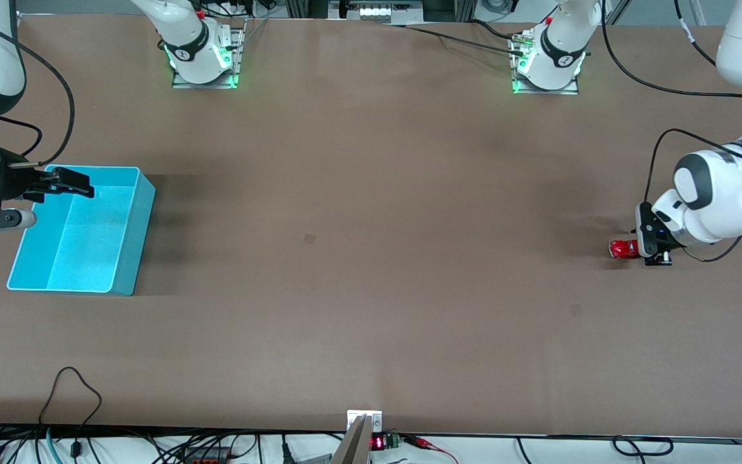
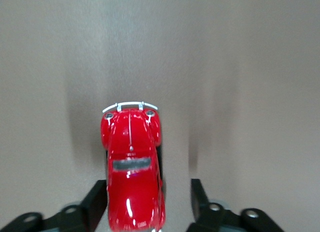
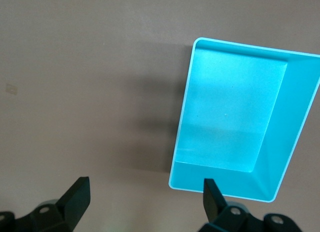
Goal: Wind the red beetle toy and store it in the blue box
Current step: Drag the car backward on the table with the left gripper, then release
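The red beetle toy (image 1: 622, 249) stands on the brown table at the left arm's end. My left gripper (image 1: 649, 247) is down at the table and open, with its fingers on either side of one end of the toy. In the left wrist view the toy (image 2: 131, 162) lies between the fingers (image 2: 95, 202), close against one and apart from the other. The blue box (image 1: 81, 232) sits empty at the right arm's end. My right gripper (image 1: 69, 183) hangs open and empty over the box's farther rim. The right wrist view shows the box (image 3: 235, 127) beside the open gripper (image 3: 145, 202).
The two arm bases (image 1: 203, 58) (image 1: 548, 64) stand along the table's edge farthest from the front camera. A small bracket (image 1: 364, 422) and cables lie at the nearest edge. A small dark mark (image 1: 309, 238) is on the bare table between box and toy.
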Available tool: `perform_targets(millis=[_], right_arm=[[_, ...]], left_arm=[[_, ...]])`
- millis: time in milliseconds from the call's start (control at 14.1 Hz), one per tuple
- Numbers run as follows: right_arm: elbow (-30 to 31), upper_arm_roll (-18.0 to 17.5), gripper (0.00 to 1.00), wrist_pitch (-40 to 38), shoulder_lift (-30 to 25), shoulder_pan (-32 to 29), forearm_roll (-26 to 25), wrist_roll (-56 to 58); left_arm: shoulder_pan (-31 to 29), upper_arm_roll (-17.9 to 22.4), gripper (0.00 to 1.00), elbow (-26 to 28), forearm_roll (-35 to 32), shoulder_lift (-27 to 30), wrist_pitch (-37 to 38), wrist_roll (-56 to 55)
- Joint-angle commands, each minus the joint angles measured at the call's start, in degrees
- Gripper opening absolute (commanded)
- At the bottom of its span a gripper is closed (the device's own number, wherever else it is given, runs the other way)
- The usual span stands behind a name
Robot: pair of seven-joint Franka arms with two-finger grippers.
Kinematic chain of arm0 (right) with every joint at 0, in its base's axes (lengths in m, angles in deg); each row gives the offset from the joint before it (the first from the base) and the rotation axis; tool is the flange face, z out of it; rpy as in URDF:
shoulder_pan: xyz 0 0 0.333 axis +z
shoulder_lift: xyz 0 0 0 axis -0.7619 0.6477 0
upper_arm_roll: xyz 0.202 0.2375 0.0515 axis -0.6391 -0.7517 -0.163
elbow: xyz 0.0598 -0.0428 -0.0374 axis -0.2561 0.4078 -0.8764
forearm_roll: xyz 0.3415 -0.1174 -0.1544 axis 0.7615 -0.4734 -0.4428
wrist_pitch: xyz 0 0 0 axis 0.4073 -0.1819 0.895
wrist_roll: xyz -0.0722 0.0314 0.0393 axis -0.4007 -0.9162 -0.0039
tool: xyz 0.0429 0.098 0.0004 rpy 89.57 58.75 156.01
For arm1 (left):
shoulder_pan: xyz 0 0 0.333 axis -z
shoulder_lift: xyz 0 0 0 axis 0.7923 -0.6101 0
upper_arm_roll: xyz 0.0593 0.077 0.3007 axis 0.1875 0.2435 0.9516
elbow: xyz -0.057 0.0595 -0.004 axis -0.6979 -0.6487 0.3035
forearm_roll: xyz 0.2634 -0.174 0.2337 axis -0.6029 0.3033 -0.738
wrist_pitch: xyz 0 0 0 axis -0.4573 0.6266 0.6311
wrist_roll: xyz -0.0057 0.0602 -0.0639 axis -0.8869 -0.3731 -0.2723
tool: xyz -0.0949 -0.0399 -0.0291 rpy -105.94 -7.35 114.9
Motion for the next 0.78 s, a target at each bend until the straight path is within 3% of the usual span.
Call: perform_targets(millis=[0, 355, 710], right_arm=[[-0.54, -0.11, 1.0, -0.76, 0.05, 0.2, 0.57, 0.21], [-0.54, -0.19, 1.0, -0.76, 0.05, 0.11, 0.66, 0.21], [-0.02, -0.28, 1.0, -0.93, -0.04, 0.64, 0.75, -0.41]], left_arm=[[-0.2, -1.88, 1.0, -6.11, -1.06, 0.96, 9.59, 0.56], [-0.11, -5.31, 1.0, -7.44, -1.14, 4.48, 14.7, 0.65], [-0.11, -9.26, 1.0, -9.2, -1.14, 4.75, 14.98, 0.56]])
